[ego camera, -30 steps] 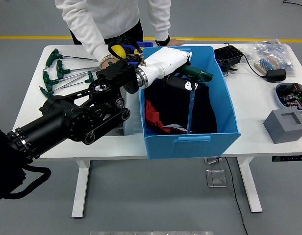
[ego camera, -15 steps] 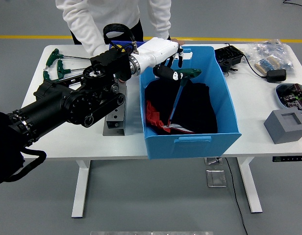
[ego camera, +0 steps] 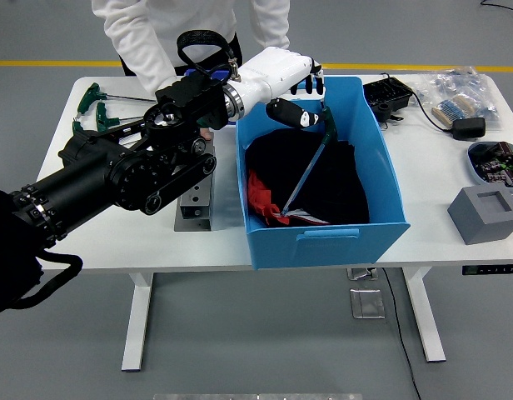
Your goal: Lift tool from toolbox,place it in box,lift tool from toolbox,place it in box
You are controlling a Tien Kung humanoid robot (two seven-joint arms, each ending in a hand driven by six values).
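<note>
White table stands on grey floor.

— What was in the blue box?

— A long tool with a dark green handle and a thin blue blade. It leaned tilted, the handle up near the far wall, the tip down on black and red cloth.

— And the toolbox?

— It was dark grey, just beside the box's left wall.

person cropped at top edge, toolbox mostly behind left arm
</note>
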